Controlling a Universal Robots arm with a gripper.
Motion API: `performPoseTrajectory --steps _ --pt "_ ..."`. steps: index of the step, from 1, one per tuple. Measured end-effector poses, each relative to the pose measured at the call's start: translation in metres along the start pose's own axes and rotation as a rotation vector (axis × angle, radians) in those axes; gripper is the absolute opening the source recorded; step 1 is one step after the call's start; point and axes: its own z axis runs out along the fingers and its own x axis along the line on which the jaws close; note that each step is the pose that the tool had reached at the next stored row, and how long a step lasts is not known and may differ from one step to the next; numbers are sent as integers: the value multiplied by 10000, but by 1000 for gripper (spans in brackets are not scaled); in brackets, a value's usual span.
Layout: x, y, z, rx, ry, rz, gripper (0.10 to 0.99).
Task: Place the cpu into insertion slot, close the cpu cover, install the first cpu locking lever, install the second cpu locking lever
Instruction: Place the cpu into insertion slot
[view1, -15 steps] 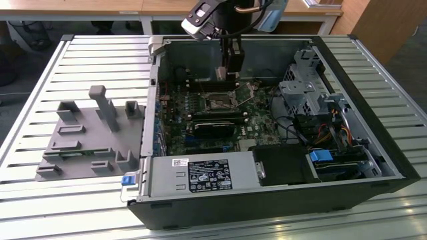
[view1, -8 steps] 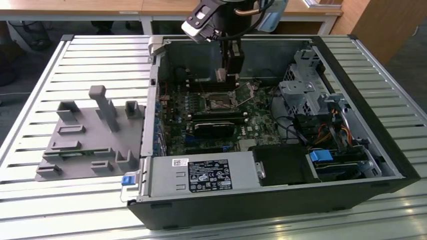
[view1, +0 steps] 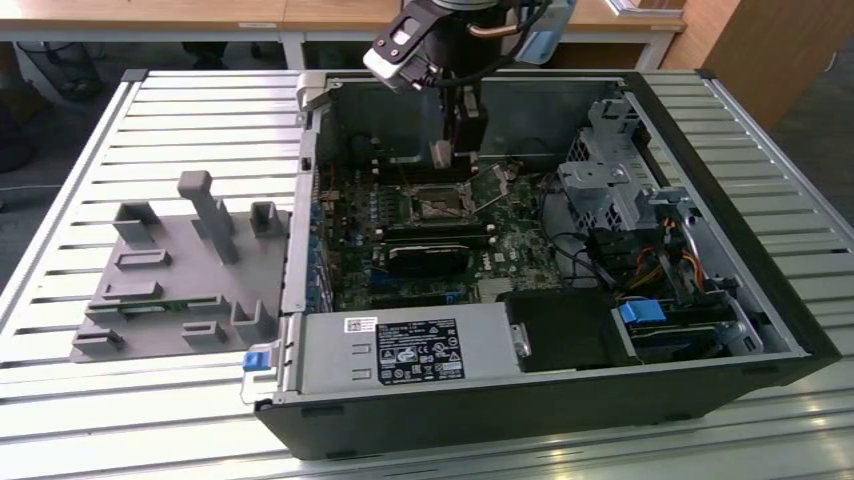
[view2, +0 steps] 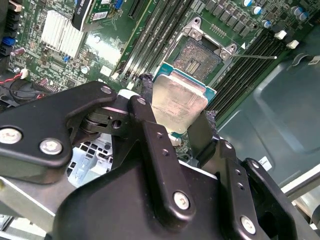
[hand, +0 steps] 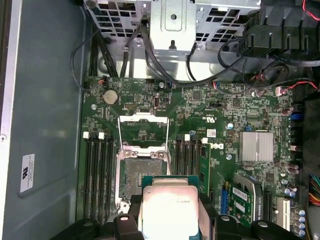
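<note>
Step one: hand (view2: 176, 114) grasping the cpu (view2: 182, 97) hovers near the open insertion slot (view2: 202, 57) just beyond its fingertips; placing calls for squaring the chip to it.

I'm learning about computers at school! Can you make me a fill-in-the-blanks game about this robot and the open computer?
1. The end effector is ____ on the chip.
2. The socket has no chip in it, so it is ____.
3. The cover of the socket is flipped ____.
4. The board around the socket is coloured ____.

Missing words: shut; empty; open; green.
</note>
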Motion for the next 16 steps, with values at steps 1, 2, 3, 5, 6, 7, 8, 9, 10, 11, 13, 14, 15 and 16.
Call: performPoseTrajectory --steps 1,2,3,5,6,7,8,9,10,11,13,14,15,16 --pt "0 0 8 0 -3 0 529" --pt "0 -1 16 0 -6 1 529" --pt "1 -1 25 0 -10 2 529" --pt "1 -2 41 1 -18 2 529" --pt "1 -3 50 1 -24 2 529" --pt "2 -4 60 1 -32 2 529" --pt "2 -4 69 1 -38 1 529" --pt "2 -4 78 1 -43 0 529" --pt "2 -5 87 2 -46 0 529" --pt "3 -6 95 2 -47 1 529" --pt "3 -7 112 2 -48 1 529" --pt "3 -7 120 2 -50 1 529" --pt "4 -7 129 2 -50 1 529" --pt "4 -8 137 2 -51 1 529"
